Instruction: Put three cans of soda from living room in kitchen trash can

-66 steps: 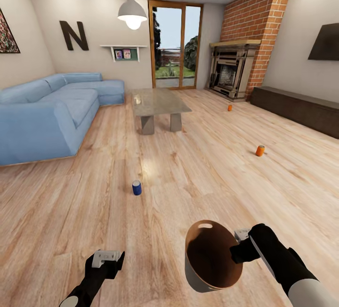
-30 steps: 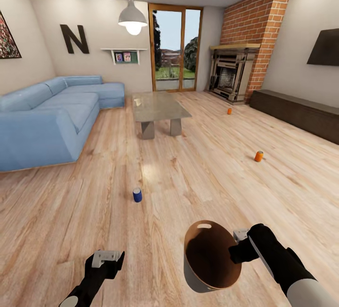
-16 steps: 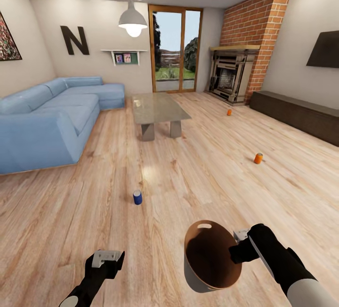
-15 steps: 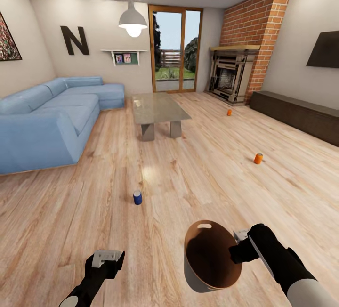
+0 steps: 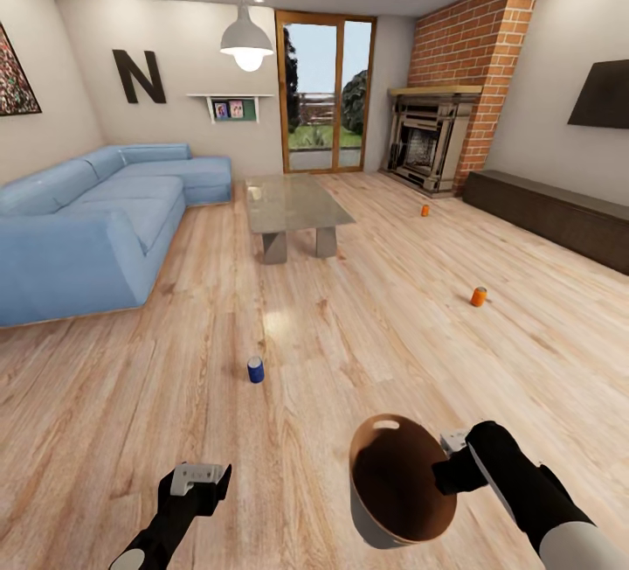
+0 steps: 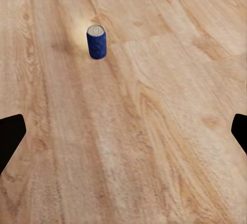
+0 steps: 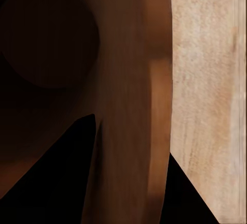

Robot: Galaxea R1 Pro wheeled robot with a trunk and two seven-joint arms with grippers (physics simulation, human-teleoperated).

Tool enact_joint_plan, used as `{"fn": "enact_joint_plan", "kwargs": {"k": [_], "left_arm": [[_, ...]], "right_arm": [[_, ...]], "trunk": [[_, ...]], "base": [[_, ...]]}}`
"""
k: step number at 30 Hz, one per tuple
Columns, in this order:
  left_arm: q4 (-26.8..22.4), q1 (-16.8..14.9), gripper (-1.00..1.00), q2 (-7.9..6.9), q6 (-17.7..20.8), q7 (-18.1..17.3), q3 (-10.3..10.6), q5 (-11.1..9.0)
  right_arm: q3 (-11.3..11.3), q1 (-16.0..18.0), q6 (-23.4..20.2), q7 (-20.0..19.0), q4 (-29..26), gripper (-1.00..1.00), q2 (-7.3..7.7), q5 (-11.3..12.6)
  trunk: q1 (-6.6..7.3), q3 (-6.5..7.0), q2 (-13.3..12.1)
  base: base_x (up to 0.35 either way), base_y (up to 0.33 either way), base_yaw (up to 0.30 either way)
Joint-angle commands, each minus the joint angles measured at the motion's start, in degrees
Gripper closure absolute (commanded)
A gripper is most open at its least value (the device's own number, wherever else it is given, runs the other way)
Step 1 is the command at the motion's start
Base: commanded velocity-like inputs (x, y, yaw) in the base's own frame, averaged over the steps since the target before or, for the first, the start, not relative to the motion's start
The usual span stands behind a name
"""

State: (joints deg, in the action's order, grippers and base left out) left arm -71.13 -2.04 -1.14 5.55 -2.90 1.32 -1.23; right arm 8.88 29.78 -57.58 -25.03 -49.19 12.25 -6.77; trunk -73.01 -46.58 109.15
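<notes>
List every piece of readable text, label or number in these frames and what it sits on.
"N": big black letter mounted on the back wall above the blue sofa.
Blue can: no label legible in the head or left wrist view.
Two orange cans: too small to read.
Small pictures on the wall shelf: too small to read.

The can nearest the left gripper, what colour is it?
Dark blue with a silver top; the can shows best in the left wrist view, standing upright on the wood floor.
</notes>
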Motion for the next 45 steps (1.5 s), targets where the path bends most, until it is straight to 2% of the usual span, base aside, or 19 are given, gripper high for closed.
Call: {"fn": "enact_joint_plan", "kwargs": {"k": [1, 8, 23, 31, 34, 35, 36, 40, 45], "left_arm": [[0.0, 0.0, -1.0, 0.0, -0.1, 0.0, 0.0, 0.0], [0.0, 0.0, -1.0, -0.05, -0.4, -0.2, 0.1, 0.0], [-0.2, 0.0, -1.0, -0.46, 0.5, -0.5, 0.1, 0.0], [-0.2, -0.1, -1.0, -0.56, 4.5, -1.3, 0.2, -0.1], [-0.2, -0.2, -1.0, -0.52, 8.5, -1.4, 0.1, -0.1], [-0.6, -0.5, -1.0, -0.19, 8.7, -1.2, -0.2, 0.2], [-0.9, -0.8, -1.0, -0.47, 9.1, -1.3, -0.2, 0.1], [-0.9, -1.3, -1.0, -0.57, 9.0, -1.3, -0.1, 0.0], [-0.9, -1.3, -1.0, -0.57, 9.0, -1.3, -0.1, 0.0]], "right_arm": [[0.0, -0.1, 1.0, 0.0, 0.8, 1.0, 0.04, 2.1], [-0.1, -0.2, 3.4, 0.3, 2.2, 1.0, 0.1, 2.2], [-0.5, -0.2, 3.6, 0.2, 2.4, 1.0, 0.05, 2.2], [-0.5, 0.9, 3.3, -0.2, 2.2, 1.0, 0.1, 2.3], [-0.5, 2.4, 3.2, -0.1, 2.3, 1.0, -0.08, 2.2], [-0.8, 2.7, 3.7, 0.3, 2.6, 1.0, -0.42, 0.9], [-1.3, 3.1, 4.1, 0.4, 2.9, 1.0, -0.75, 0.8], [-1.3, 4.3, 6.6, 0.0, 4.2, 1.0, -2.01, -3.6], [-1.3, 5.8, 9.4, 0.0, 5.9, 1.0, -3.61, -7.4]], "trunk": [[0.0, 0.01, 0.0], [0.0, 0.01, 0.0], [0.0, 0.01, 0.0], [0.0, 0.01, 0.0], [0.0, 0.01, 0.0], [0.0, 0.01, 0.0], [0.0, 0.01, 0.0], [0.0, 0.01, 0.0], [0.0, 0.01, 0.0]], "base": [[0.0, 0.0, 0.0], [0.055, 0.0, 0.0], [0.307, 0.0, 0.0], [0.327, 0.049, 0.0], [0.327, 0.085, 0.0], [0.0, 0.0, 0.0], [0.0, 0.0, 0.0], [0.0, 0.0, 0.0], [0.0, 0.0, 0.0]]}}
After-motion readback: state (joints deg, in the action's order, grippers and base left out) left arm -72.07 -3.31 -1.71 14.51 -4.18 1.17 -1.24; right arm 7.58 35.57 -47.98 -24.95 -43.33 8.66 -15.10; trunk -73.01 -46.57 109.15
